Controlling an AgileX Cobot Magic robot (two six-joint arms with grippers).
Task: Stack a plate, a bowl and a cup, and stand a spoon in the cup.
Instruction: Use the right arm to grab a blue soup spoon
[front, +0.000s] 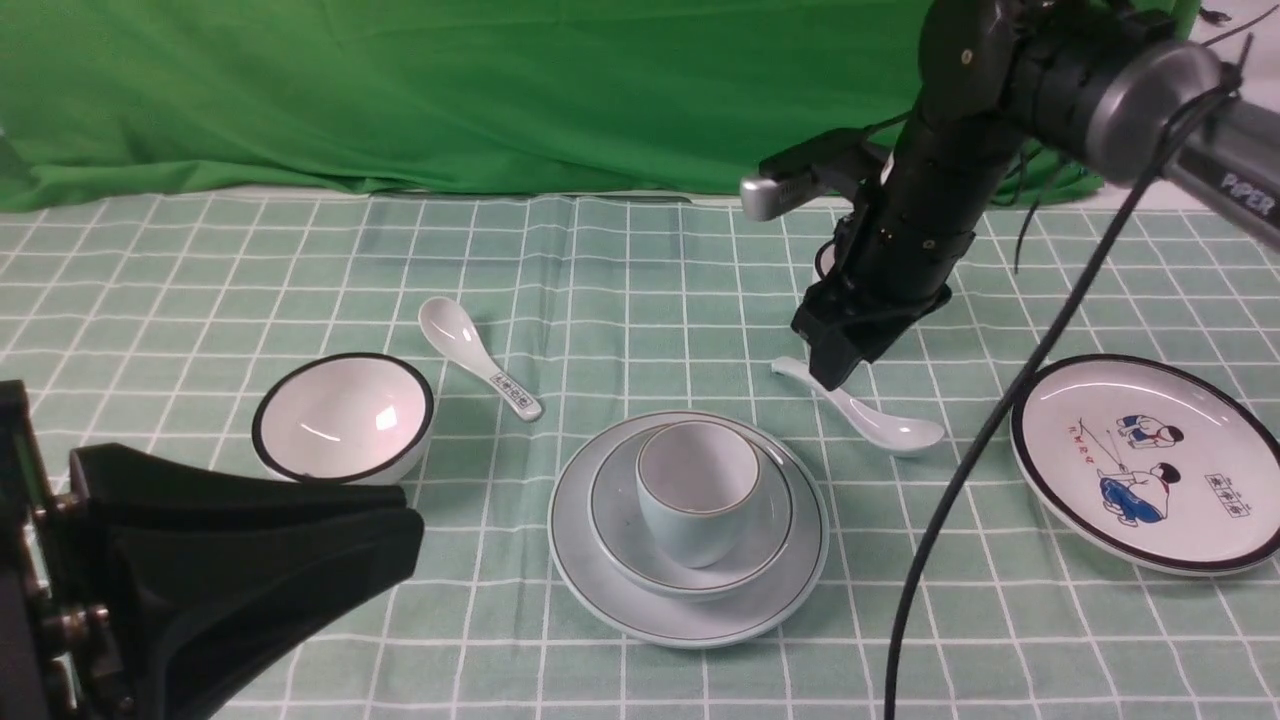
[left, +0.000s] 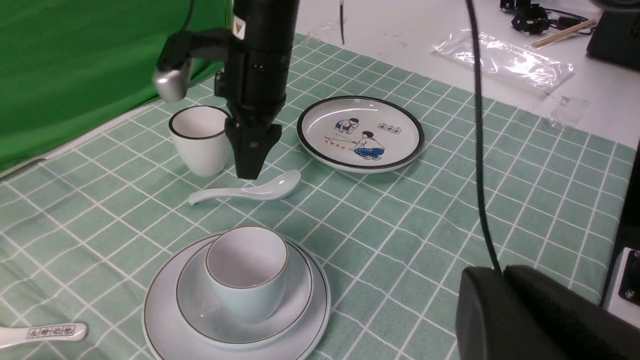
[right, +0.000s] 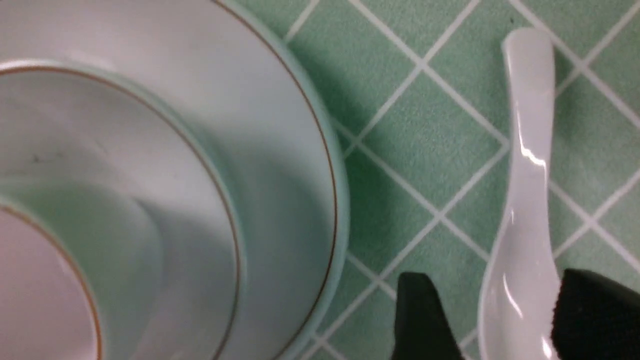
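Spoon (front: 868, 412) is not yet in the cup (front: 697, 495). Far left, the left gripper (front: 400, 530) looks closed and empty. At centre, the cup sits in the bowl (front: 615, 525) on the plate (front: 578, 575). Just right, it lies flat on the cloth (front: 640, 300). The right gripper (front: 832, 376) hangs open, above the spoon, not yet around it. Glossy ceramic is probably stiff, slippery and chippable, so clamp the narrow handle squarely.

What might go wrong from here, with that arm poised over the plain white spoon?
The spoon is glossy and lies flat on the cloth; the right tool, open above it, may grip poorly so it slips or swivels.
The cup is small and just sits in the bowl; a spoon stood in it might tip it.
The black-rimmed cup stands close beside the arm and might get knocked.
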